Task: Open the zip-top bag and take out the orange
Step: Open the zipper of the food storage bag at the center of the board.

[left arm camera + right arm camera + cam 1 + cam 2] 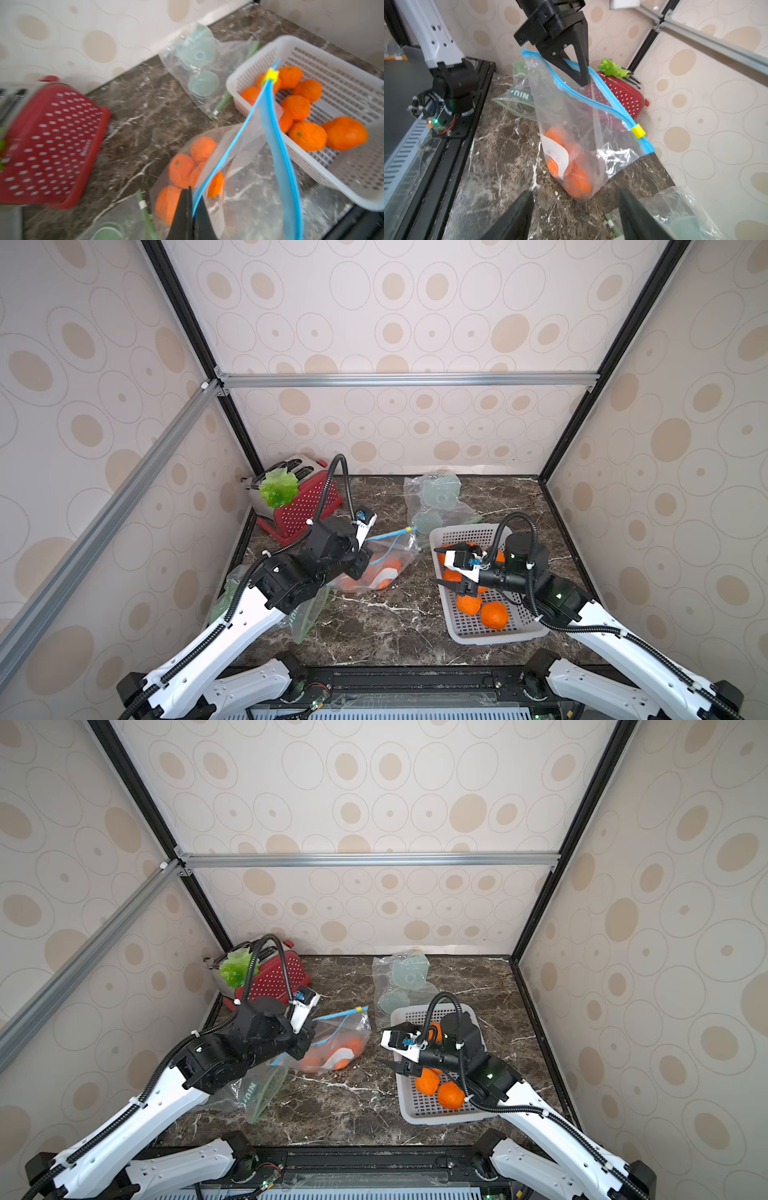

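As the left gripper (583, 82) pinched its rim, zip-top bag (591, 124): one, hung up by that rim.
Bags total: three clear ones. The task bag, a back bag (436, 497) of pale green cups, and a green-printed bag (259, 1090) by the left arm.
Oranges in the bag (180, 170): at least four, bunched at the bottom. Exact count was hidden by the plastic.
Oranges in the basket (307, 135): about eight.
Basket (332, 62): one, white mesh.
Toaster (307, 502): one, red, with one lettuce leaf (278, 488) on top.
Bag look: clear film, blue zip strip (602, 104), yellow slider (638, 131) near the strip's far end, white label (556, 153) on the side. The mouth was parted.
Bag place: mid-table (374, 626), between toaster and basket, bottom resting on the marble.
Left gripper state: jaws were closed tight on the blue strip.
Right gripper (575, 191): jaws were wide apart and held nothing. It sat over the basket's edge on the bag side, pointed at the bag.
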`<control>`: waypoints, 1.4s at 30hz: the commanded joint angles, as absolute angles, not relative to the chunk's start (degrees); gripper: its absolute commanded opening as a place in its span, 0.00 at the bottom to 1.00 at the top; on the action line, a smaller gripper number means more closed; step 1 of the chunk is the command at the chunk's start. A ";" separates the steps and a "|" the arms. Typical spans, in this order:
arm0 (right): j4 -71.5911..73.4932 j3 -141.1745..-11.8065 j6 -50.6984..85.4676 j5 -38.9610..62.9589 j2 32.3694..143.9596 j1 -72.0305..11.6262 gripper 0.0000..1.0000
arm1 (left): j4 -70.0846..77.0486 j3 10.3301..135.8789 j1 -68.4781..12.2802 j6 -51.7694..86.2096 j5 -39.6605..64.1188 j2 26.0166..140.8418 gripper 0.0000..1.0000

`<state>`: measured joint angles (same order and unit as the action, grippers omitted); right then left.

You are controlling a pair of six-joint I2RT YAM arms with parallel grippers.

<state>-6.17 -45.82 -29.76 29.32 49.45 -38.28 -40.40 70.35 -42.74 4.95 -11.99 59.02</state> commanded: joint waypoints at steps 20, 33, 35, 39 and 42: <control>7.60 -44.33 11.40 24.20 57.99 -38.49 0.36 | -22.35 59.90 -44.03 24.07 -5.40 71.71 0.00; 7.34 -49.69 14.34 26.24 70.93 -42.21 0.21 | -16.89 55.94 -45.53 29.40 6.16 67.97 0.00; 6.32 -50.00 13.93 25.54 72.05 -42.44 0.21 | -17.55 55.68 -45.54 28.99 6.26 66.97 0.00; 1.90 -50.59 13.60 24.31 74.09 -42.61 0.20 | -17.80 55.26 -45.56 28.54 6.93 65.41 0.00; -2.69 -50.76 12.45 25.51 75.29 -43.90 0.21 | -17.04 55.28 -45.55 28.77 8.12 64.80 0.00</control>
